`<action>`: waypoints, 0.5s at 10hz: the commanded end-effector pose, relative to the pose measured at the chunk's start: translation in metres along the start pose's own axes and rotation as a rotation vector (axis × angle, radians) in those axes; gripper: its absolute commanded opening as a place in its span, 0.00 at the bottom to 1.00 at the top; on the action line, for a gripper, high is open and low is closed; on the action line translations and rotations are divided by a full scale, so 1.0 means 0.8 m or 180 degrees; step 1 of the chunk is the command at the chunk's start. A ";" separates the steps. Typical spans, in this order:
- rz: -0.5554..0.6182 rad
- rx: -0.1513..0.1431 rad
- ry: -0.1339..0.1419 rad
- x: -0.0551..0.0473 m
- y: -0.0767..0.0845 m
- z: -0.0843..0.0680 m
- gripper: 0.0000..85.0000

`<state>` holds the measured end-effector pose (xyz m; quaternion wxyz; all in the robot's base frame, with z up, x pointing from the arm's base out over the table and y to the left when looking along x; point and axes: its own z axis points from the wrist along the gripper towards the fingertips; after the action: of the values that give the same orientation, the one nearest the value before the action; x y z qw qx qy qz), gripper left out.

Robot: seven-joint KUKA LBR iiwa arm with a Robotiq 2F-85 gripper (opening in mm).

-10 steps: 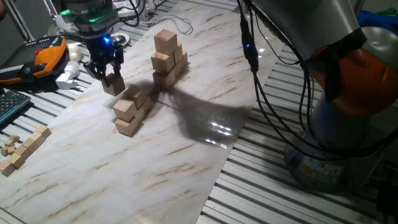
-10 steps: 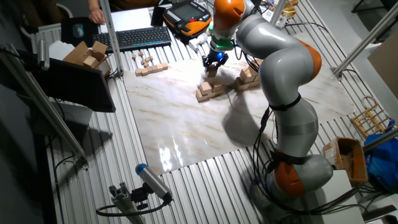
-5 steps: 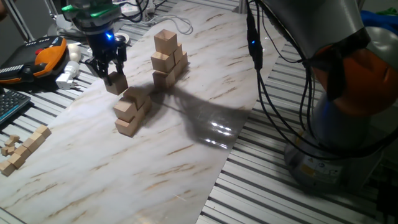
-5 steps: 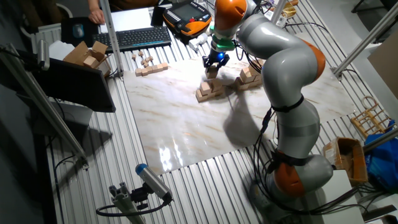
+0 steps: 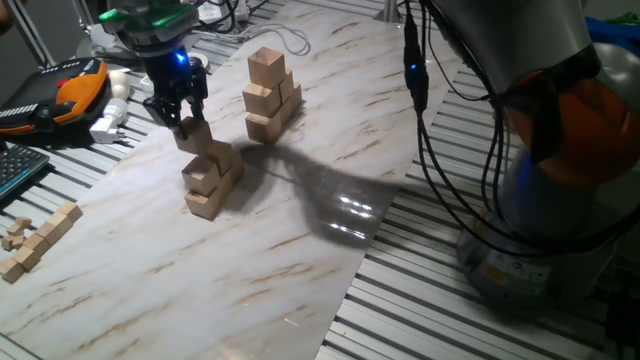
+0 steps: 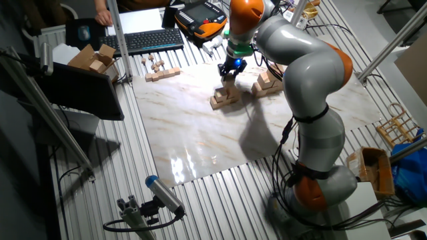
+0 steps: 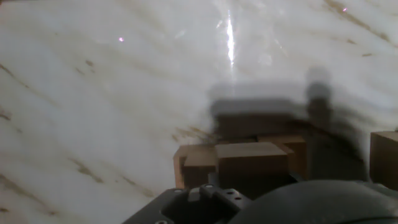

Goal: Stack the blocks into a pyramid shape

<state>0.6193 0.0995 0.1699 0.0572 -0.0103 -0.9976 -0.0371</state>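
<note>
I had the gripper (image 5: 187,122) pinching one of the blocks (image 5: 194,134) between its fingers, and it hung just above the nearer stack (image 5: 208,177) on the marble worktop (image 5: 300,215). That stack looked two layers high, with the carried cube close over its top. Whether it touched yet I could not tell from either fixed view. The taller stack (image 5: 270,95) stood well apart toward the far edge, three cubes high as far as I could judge.

In the hand view the held block (image 7: 251,159) filled the lower middle, with the stack's cubes (image 7: 193,163) showing underneath and beside it, blurred.

I judged this to be the placing step: capping the nearer pile to form the pyramid's peak. The next move called for a short, straight descent, centred over the seam of the cubes below (an off-centre set-down could tip the layer), then spreading the fingers only once the cube sat flat. The small thin wooden pieces (image 5: 38,240) by the worktop's edge were not involved.
</note>
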 end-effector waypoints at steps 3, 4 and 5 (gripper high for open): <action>-0.0111 0.0085 -0.0050 0.007 0.001 0.000 0.00; -0.0143 0.0163 -0.0069 0.010 0.004 0.001 0.00; -0.0179 0.0188 -0.0068 0.011 0.004 0.003 0.00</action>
<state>0.6104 0.1032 0.1689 0.0454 0.0199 -0.9987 -0.0092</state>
